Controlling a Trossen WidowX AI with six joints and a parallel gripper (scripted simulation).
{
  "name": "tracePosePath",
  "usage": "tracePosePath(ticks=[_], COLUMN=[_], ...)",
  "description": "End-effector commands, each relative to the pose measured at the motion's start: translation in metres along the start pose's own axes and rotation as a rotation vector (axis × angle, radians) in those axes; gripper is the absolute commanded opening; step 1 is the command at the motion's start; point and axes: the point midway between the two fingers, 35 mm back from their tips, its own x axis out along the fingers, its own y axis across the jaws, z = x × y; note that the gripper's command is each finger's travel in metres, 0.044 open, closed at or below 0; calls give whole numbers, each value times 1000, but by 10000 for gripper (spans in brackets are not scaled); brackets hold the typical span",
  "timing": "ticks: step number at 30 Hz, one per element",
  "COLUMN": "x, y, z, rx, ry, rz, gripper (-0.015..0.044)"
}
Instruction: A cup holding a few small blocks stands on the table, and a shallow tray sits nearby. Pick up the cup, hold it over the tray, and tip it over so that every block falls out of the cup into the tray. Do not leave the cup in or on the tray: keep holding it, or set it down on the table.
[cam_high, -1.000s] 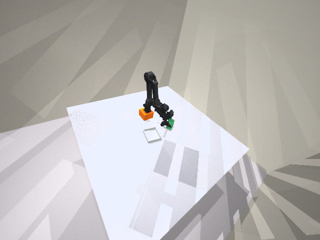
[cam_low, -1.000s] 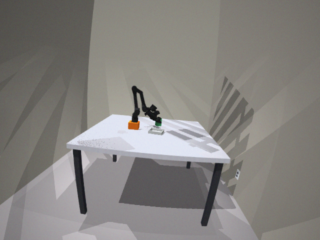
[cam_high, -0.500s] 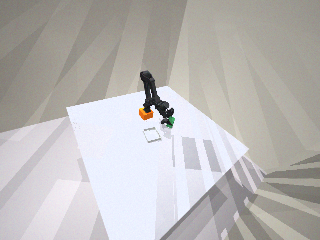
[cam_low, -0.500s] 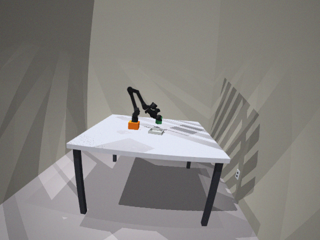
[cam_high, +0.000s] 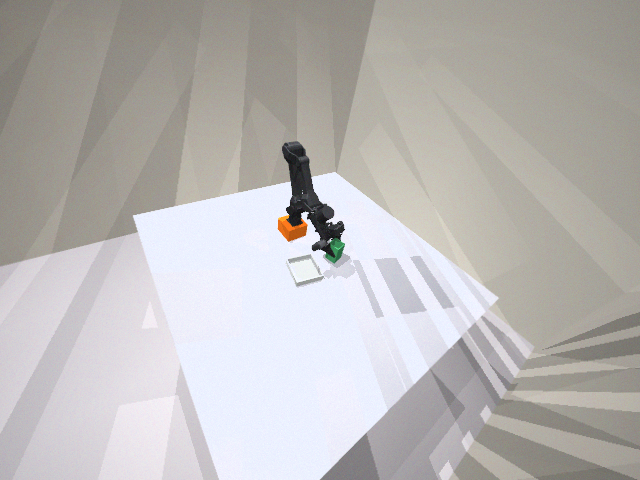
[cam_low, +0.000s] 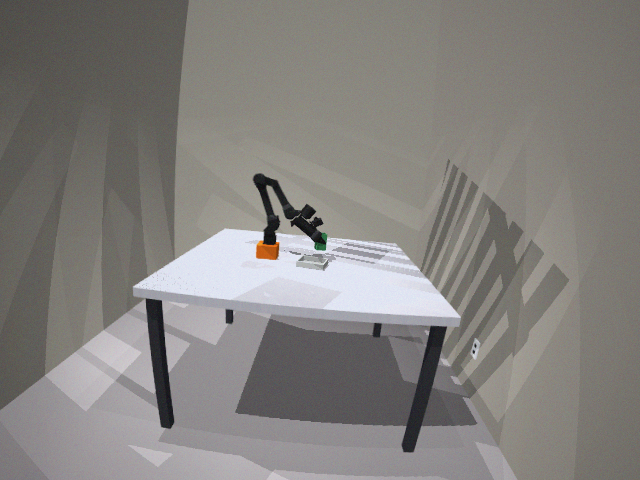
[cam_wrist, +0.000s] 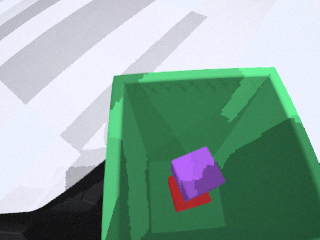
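Observation:
A green square cup (cam_high: 338, 251) (cam_low: 321, 245) (cam_wrist: 260, 190) is held off the table, roughly upright with a slight tilt; its shadow lies below it in the top view. My gripper (cam_high: 332, 250) (cam_low: 321, 240) is shut on the cup; one dark finger shows at the lower left in the wrist view. Inside the cup lie a purple block (cam_wrist: 197, 172) and, partly under it, a red block (cam_wrist: 181, 204). The shallow pale tray (cam_high: 303, 269) (cam_low: 311, 266) stands on the table beside the cup, to its left in the top view, and looks empty.
The arm's orange base (cam_high: 292, 229) (cam_low: 267, 251) stands on the white table (cam_high: 258, 335) (cam_low: 206, 281), behind and left of the tray. Striped shadows cross the table to the right of the cup.

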Motion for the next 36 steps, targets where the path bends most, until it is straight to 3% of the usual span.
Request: tracePosePath(ticks=[1, 23, 36], x=[-2, -41, -42], y=[-19, -131, -135], z=[2, -12, -13], rx=[52, 364, 534], ry=[-2, -10, -53], rz=[-72, -507, -521], gripper=[0, 0, 0])
